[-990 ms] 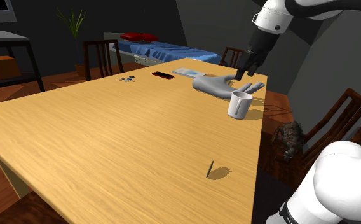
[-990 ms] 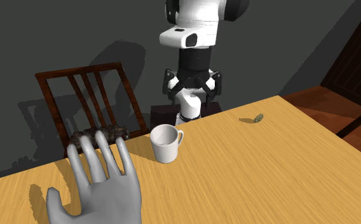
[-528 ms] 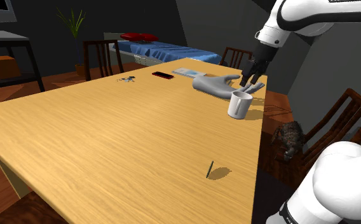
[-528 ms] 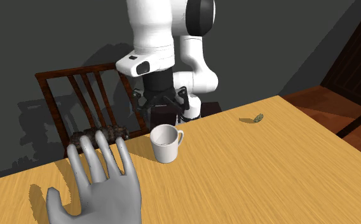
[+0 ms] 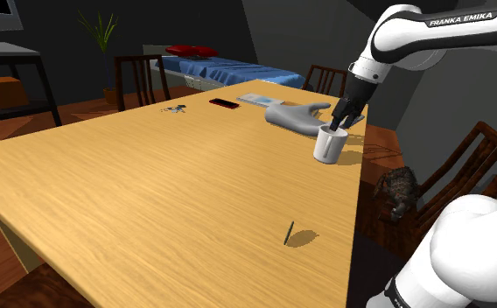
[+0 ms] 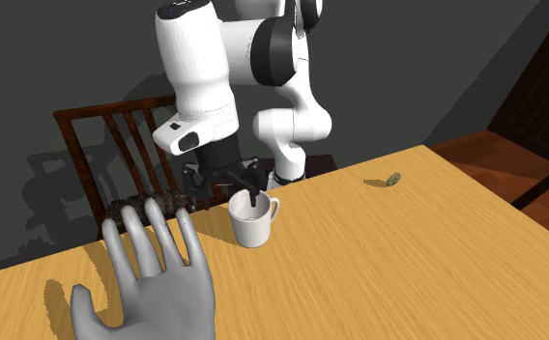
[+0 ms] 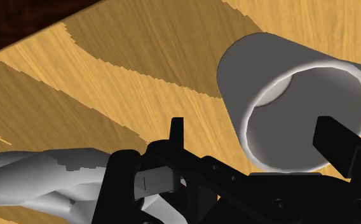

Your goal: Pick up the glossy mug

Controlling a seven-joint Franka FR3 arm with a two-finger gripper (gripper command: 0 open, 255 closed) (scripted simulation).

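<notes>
I note the white mug (image 7: 268,70) upright near the table (image 5: 150,192) edge, beside a grey hand model (image 5: 295,116). The gripper (image 7: 254,133) has its jaws spread wide, holding nothing, astride the rim wall. I should lower squarely, then close gently.

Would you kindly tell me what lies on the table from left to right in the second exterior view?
On the table: grey hand model → white mug → small greenish object.
</notes>
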